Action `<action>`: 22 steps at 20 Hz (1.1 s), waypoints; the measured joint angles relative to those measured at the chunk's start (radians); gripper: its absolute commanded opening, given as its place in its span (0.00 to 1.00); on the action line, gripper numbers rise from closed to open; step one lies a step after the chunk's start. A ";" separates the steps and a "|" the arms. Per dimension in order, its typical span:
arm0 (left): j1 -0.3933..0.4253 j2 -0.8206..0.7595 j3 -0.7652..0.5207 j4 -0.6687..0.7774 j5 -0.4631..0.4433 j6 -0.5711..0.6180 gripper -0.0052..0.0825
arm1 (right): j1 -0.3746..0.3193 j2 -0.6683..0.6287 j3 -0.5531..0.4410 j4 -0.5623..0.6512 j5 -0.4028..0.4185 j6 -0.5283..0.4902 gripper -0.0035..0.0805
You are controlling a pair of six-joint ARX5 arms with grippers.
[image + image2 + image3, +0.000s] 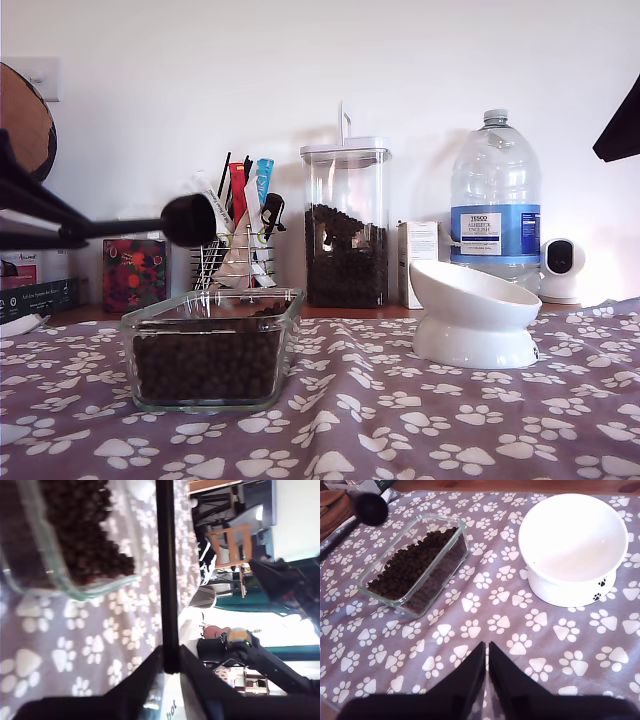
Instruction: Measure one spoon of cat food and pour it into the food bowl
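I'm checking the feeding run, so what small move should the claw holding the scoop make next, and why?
Probably lower my first claw so the spoon dips into the cat food in the glass dish: the cup hangs clear of it, and the food bowl is empty.

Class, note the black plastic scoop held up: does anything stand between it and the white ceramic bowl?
The glass dish does. The black plastic measuring scoop in my first hand hangs higher than the clear glass dish of brown kibble; beyond that dish only bare paw-print cloth lies before the glossy white ceramic bowl.
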 measured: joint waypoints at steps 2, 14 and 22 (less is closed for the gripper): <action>-0.008 0.056 0.000 0.017 -0.007 -0.010 0.03 | 0.000 0.000 0.000 0.000 0.000 0.000 0.03; -0.066 0.187 0.004 0.144 -0.068 -0.099 0.03 | 0.000 0.000 0.000 0.001 0.000 0.000 0.03; -0.067 0.187 0.010 0.283 -0.117 -0.272 0.03 | 0.000 0.000 0.000 0.001 -0.023 0.000 0.03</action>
